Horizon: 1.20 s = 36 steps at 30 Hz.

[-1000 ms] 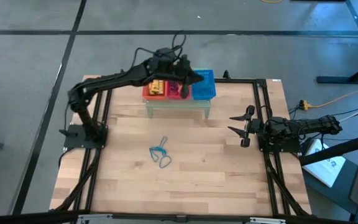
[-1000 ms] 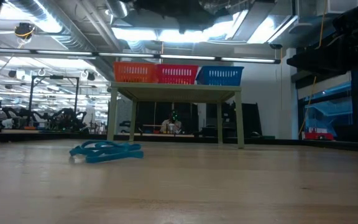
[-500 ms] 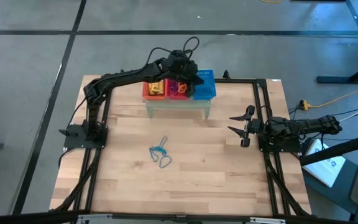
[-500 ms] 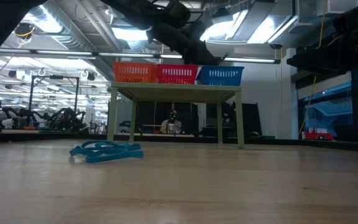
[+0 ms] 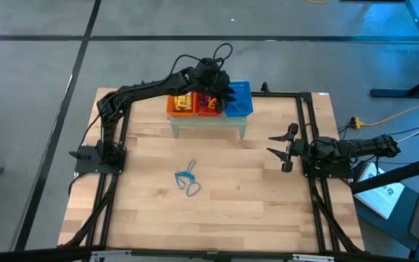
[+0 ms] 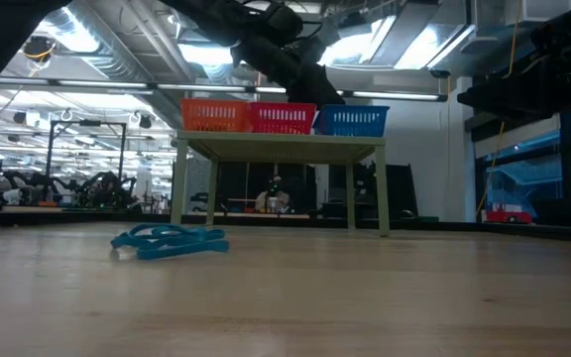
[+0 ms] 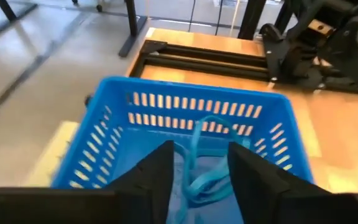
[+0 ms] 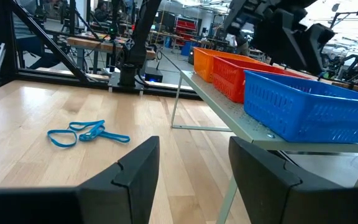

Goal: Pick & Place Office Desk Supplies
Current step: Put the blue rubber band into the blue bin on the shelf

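Left tool [image 7: 197, 180] was extended above the blue basket [image 7: 129, 130], fingers parted around a blue loop [image 7: 201, 162]; right tool [image 5: 281, 151] rested open.

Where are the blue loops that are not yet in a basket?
In the high view, the loose blue loops lie on the wooden table, left of centre, in front of the small stand holding the three baskets.

The high view looked straight down on the whole table [image 5: 253, 211]; the low view looked level across it into the room. Each wrist view looked closely past its own fingers, all four sharing the blue basket [image 5: 239, 100].
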Motion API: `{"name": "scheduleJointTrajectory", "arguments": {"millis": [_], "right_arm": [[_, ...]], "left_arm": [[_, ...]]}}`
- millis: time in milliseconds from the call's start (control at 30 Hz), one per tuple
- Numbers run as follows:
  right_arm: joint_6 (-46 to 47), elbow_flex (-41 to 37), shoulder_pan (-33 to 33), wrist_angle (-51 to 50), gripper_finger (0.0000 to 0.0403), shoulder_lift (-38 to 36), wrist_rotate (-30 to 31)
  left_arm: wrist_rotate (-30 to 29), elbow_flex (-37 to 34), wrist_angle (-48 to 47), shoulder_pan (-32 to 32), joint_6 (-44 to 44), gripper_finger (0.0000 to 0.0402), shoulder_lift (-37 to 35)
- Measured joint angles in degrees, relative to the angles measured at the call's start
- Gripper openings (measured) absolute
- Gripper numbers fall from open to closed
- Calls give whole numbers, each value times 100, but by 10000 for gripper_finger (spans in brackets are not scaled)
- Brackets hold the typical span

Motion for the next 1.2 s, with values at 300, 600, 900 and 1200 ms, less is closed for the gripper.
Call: {"name": "scheduleJointTrajectory", "arguments": {"millis": [300,600,900,1200], "right_arm": [[-1,0,0,-1,195,-1,11],[-3,0,0,0,195,1,11],[-5,0,2,0,195,1,9],[-25,0,0,1,195,1,5]], "left_arm": [[135,-4,-119,-202,-33,176,-1333],[-732,4,-2696,-716,130,193,-3111],[-1647,0,-5561,-1843,287,198,-3668],[-1343,-256,-6436,-3476,-33,185,-3314]]}}
